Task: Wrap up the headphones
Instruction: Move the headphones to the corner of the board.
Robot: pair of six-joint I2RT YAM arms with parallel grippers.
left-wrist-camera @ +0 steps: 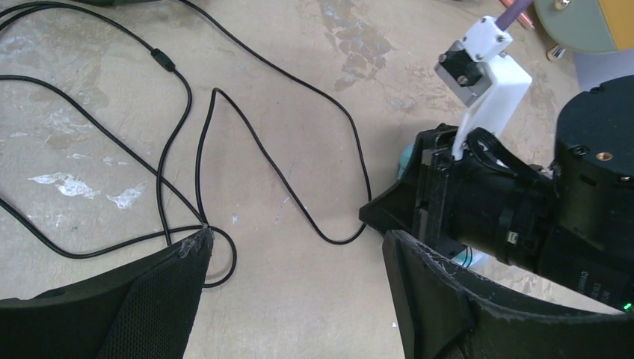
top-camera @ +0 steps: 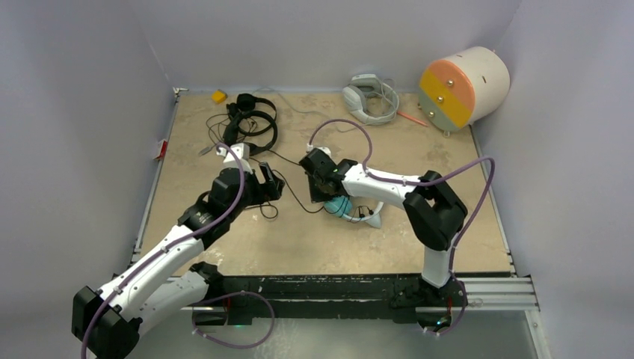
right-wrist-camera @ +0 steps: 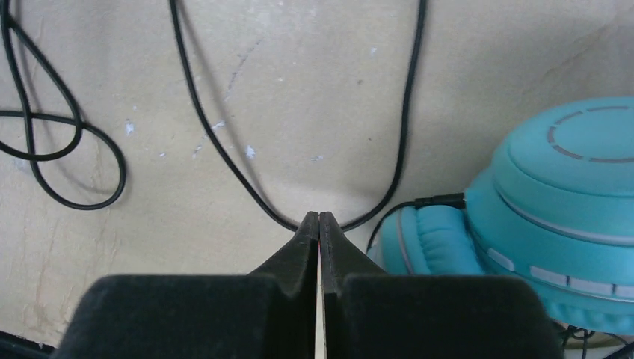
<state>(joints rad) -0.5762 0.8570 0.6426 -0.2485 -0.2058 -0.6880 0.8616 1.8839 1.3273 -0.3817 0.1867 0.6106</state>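
Note:
The teal headphones (top-camera: pixel 340 207) with a white band (top-camera: pixel 371 218) lie mid-table, and their ear cup (right-wrist-camera: pixel 568 217) fills the right of the right wrist view. A thin black cord (right-wrist-camera: pixel 224 149) runs in a U-loop across the table. My right gripper (right-wrist-camera: pixel 320 218) is shut, its tips pinching the bottom of that loop, just left of the ear cup. My left gripper (left-wrist-camera: pixel 297 238) is open over bare table beside the cord (left-wrist-camera: pixel 262 149), facing the right gripper (left-wrist-camera: pixel 448 194) with nothing between its fingers. Two black headphones (top-camera: pixel 250 123) lie at the back left.
A grey-white headset (top-camera: pixel 370 97) lies at the back centre. A cream cylinder with an orange and yellow face (top-camera: pixel 463 86) stands at the back right, an orange pen (top-camera: pixel 411 117) near it. A small yellow object (top-camera: pixel 218 96) sits at the back left. Loose cord loops (right-wrist-camera: pixel 60 149) trail left.

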